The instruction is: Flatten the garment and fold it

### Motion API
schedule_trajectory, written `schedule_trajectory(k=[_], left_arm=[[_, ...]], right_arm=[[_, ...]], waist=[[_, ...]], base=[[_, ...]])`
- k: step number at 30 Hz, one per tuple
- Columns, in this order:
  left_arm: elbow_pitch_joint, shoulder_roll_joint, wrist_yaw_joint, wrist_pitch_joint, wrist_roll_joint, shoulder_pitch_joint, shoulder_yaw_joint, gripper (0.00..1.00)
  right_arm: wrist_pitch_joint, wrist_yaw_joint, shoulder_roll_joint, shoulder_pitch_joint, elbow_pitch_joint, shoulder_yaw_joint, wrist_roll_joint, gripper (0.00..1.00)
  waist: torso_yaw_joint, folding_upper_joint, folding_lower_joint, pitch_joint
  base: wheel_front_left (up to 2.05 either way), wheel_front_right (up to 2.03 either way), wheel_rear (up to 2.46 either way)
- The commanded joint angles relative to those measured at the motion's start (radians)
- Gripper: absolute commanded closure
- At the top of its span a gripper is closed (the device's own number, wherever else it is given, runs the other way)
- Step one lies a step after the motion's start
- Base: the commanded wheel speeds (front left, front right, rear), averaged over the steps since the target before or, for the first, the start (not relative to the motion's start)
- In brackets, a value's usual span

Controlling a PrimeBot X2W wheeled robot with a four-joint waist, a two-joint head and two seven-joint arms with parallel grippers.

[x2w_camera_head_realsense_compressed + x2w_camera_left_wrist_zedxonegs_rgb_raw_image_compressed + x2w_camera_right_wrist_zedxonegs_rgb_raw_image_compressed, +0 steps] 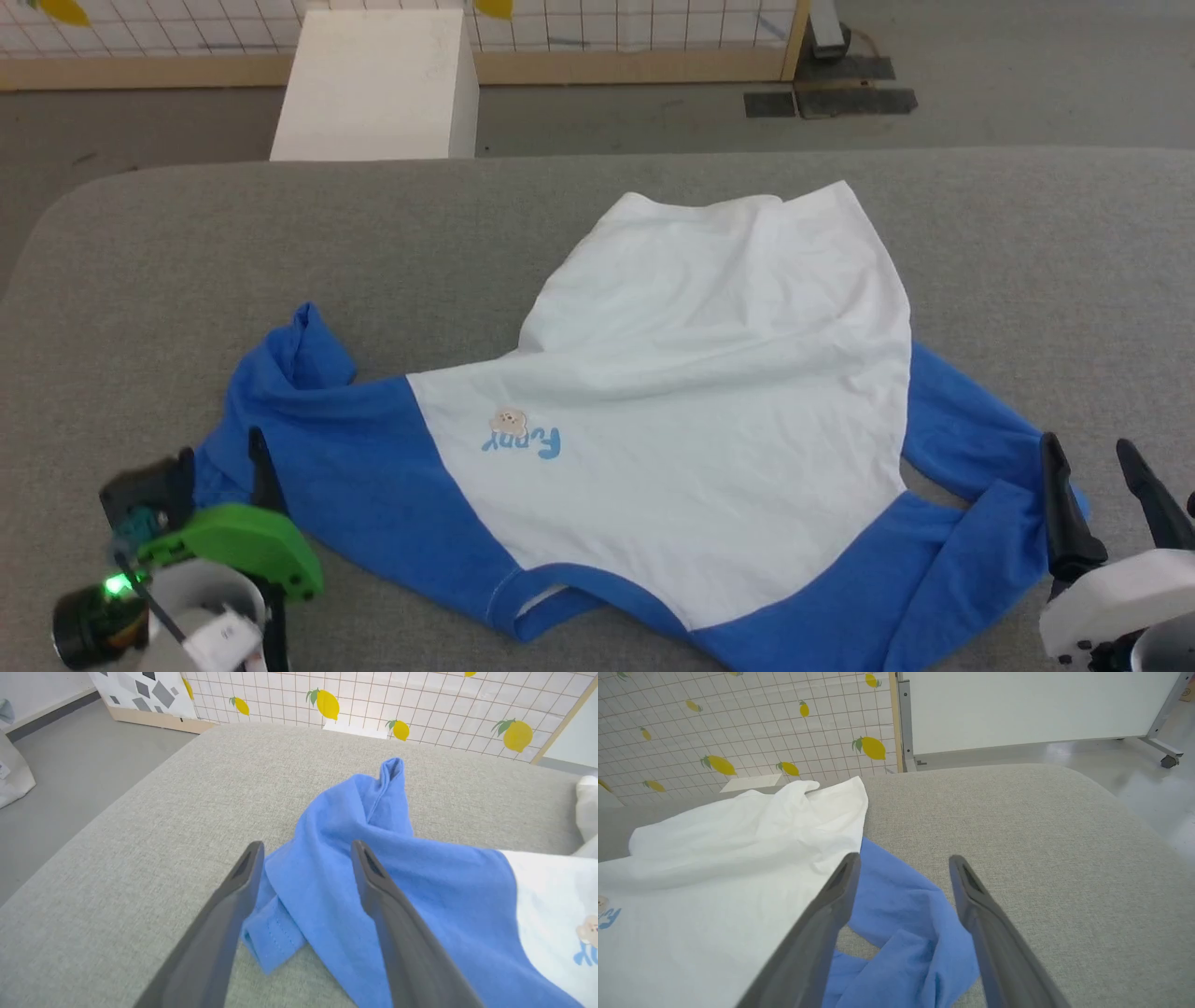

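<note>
Lying chest-up on the grey padded surface [467,233], the shirt [709,392] has its neckband [551,597] toward the robot and its hem at the far end. Flattening appears unfinished: the white body carries a long diagonal crease, both sleeves are crumpled, and no fold has been started. The left gripper [221,453] hovers with its fingers spread over the left-hand sleeve [355,826], pinching nothing. The right gripper [1086,448] is likewise spread and empty, just beside the right-hand sleeve [896,891]. The head view gives the whole layout and the chest print [523,439]. The left wrist view adds detail: that sleeve rises to a peak and its stitched edge is doubled over between the fingers. The right wrist view shows the other sleeve bent back on itself.
</note>
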Motion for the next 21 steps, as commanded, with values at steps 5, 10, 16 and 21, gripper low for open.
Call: schedule_trajectory(k=[5, 10, 16, 21], left_arm=[[-0.105, -0.046, -0.007, 0.019, -0.035, 0.124, -0.032, 0.00], [-0.164, -0.060, -0.007, 0.133, -0.034, 0.187, -0.104, 0.00], [-0.182, -0.072, 0.002, 0.241, -0.053, 0.183, -0.138, 0.00], [-0.142, -0.063, 0.030, 0.318, -0.063, 0.130, -0.130, 0.00]], right_arm=[[0.011, -0.002, 0.000, 0.038, -0.005, -0.002, 0.001, 0.00], [0.017, -0.002, 0.000, 0.047, -0.008, 0.009, 0.005, 0.00], [0.016, -0.002, 0.000, 0.046, -0.012, 0.024, 0.013, 0.00], [0.017, -0.002, 0.000, 0.043, -0.012, 0.035, 0.017, 0.00]], waist=[[0.027, 0.0000, 0.0000, -0.043], [0.038, 0.0000, 0.0000, -0.052], [0.034, 0.0000, 0.0000, -0.041], [0.014, 0.0000, 0.0000, -0.017]], base=[[0.00, 0.00, 0.00], [0.00, 0.00, 0.00], [0.00, 0.00, 0.00], [0.00, 0.00, 0.00]])
